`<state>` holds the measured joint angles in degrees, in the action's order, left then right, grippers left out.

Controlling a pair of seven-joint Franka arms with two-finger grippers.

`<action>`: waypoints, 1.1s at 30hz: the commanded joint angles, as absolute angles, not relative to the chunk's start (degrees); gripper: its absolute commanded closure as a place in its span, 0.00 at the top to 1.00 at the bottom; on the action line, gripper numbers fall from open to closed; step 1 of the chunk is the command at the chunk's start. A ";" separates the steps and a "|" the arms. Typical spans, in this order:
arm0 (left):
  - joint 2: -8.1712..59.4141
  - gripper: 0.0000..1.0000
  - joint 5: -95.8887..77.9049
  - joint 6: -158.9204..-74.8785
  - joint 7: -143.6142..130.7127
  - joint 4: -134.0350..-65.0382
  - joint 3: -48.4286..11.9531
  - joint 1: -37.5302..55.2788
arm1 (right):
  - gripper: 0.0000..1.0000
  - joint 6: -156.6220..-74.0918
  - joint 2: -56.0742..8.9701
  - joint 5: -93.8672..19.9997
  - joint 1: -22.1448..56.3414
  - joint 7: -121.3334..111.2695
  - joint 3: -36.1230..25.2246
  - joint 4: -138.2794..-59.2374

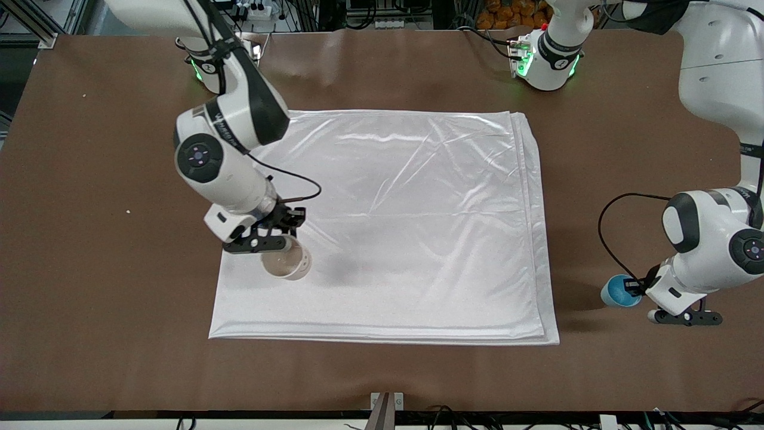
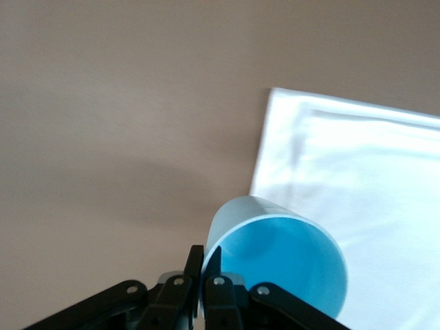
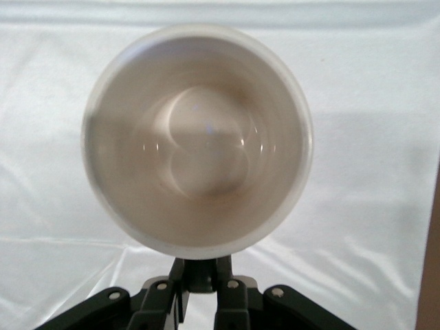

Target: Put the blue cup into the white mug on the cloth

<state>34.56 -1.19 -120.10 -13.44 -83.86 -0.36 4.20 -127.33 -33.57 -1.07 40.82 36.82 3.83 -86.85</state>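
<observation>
The white mug (image 1: 288,263) is in my right gripper (image 1: 285,237), which is shut on its rim. The mug is low over the part of the cloth (image 1: 406,227) nearer the right arm's end; I cannot tell if it touches. In the right wrist view the mug's open mouth (image 3: 199,137) faces the camera, with the gripper (image 3: 203,271) at its rim. My left gripper (image 1: 635,288) is shut on the rim of the blue cup (image 1: 618,291), low over bare table beside the cloth. The cup (image 2: 282,265) is tipped, its blue inside showing, with the gripper (image 2: 205,265) on its wall.
The brown table (image 1: 107,239) surrounds the cloth. The cloth's corner (image 2: 364,192) lies close to the blue cup. A black cable (image 1: 603,233) loops from the left wrist. Both arm bases stand along the table edge farthest from the front camera.
</observation>
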 commanded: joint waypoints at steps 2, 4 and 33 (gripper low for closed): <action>33.13 0.00 -3.25 -118.74 -21.70 -84.29 0.18 8.26 | 0.00 -129.72 -40.51 2.72 44.03 39.20 3.87 -80.86; 33.13 0.00 -3.25 -118.74 -23.89 -84.29 0.18 9.40 | 0.00 -132.09 -41.92 2.90 44.99 39.20 3.69 -80.77; 31.46 0.00 -5.45 -114.35 -44.03 -84.20 -5.36 16.08 | 1.00 -129.30 -40.53 6.15 44.30 39.11 3.60 -80.95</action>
<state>32.60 -4.24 -115.64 -40.69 -83.87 -3.55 15.89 -134.62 -44.81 5.57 46.26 38.04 2.88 -80.70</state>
